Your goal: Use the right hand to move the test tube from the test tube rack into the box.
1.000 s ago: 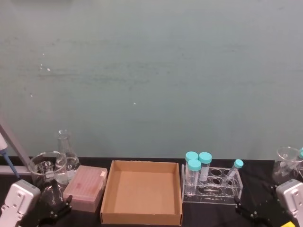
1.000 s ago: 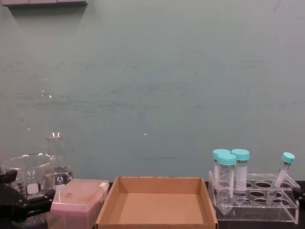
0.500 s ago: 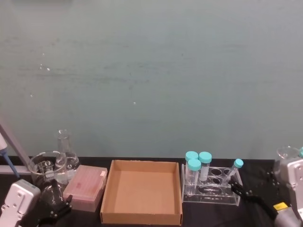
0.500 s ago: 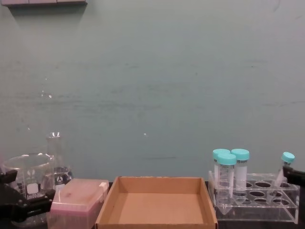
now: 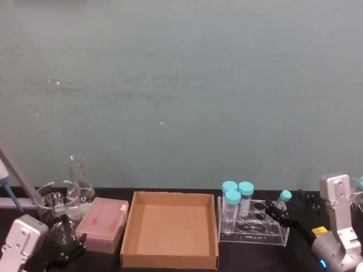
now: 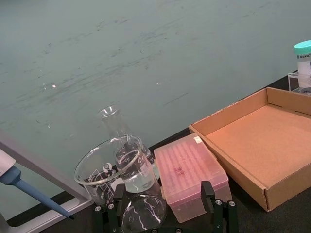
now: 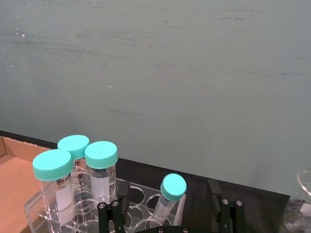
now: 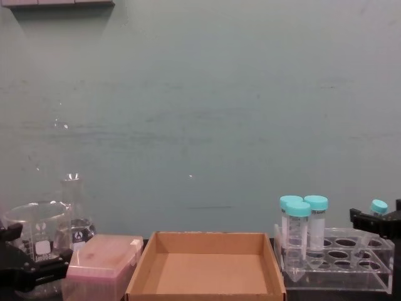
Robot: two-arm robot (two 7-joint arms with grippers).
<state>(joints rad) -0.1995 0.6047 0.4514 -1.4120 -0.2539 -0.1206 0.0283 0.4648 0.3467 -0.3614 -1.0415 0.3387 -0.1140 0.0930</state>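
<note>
The slim test tube (image 7: 167, 204) with a small teal cap leans in a hole at the right end of the clear rack (image 5: 252, 231). My right gripper (image 7: 168, 191) is open, one finger on each side of the tube's upper part, not closed on it. In the head view the right gripper (image 5: 288, 205) reaches in from the lower right, and the chest view shows the right gripper (image 8: 379, 221) around the tube's cap (image 8: 378, 206). The brown cardboard box (image 5: 170, 258) lies left of the rack. My left gripper (image 6: 163, 213) is parked open at the lower left.
Three wider teal-capped tubes (image 5: 233, 198) stand at the rack's left end. A pink plastic box (image 5: 103, 224), a beaker (image 5: 54, 199) and a conical flask (image 5: 78, 178) sit left of the cardboard box. Another beaker (image 5: 345, 184) stands at the right edge behind my right arm.
My right arm has risen from the lower right corner and moved forward to the rack; its open fingers now flank the slim tube. The left arm has stayed put.
</note>
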